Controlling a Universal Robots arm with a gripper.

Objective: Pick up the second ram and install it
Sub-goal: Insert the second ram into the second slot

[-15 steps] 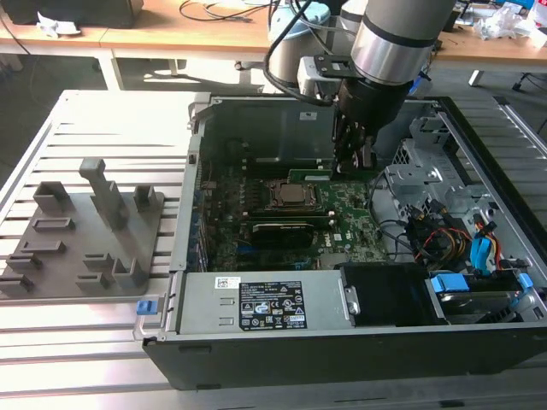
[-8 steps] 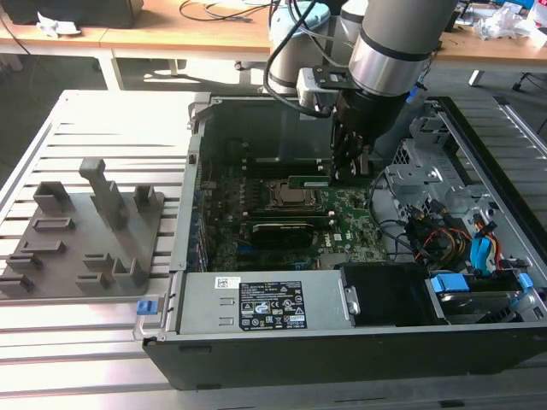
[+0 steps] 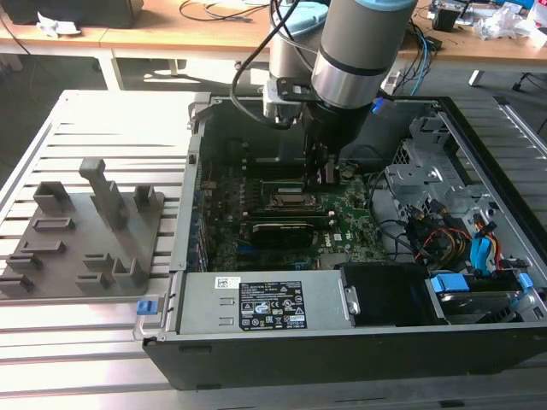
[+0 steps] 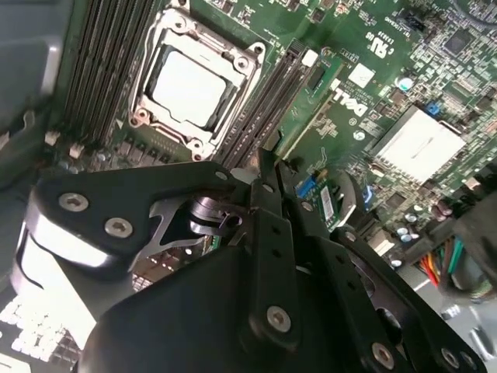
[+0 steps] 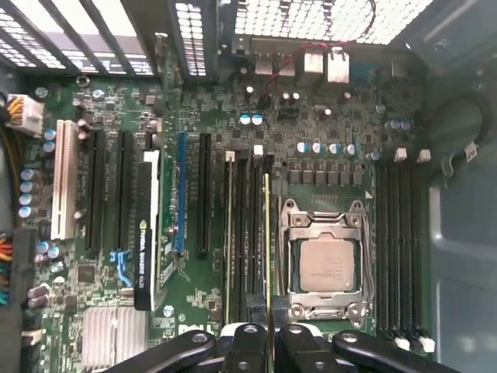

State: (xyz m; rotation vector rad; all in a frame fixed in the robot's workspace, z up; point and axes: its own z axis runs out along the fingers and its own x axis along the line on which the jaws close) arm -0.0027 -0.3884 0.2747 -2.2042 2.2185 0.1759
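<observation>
Gripper (image 5: 268, 342) clamped on second ram (image 5: 267, 249), edge-on above memory slots (image 5: 247, 233), beside CPU socket (image 5: 324, 260)

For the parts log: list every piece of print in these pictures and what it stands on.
White label on the grey metal cover: too small to read.
White lettering on the motherboard: a brand mark, the rest too blurred to read.
White lettering on the black card: NVIDIA.
The second ram, edge-on in the tool: no print to tell.
</observation>
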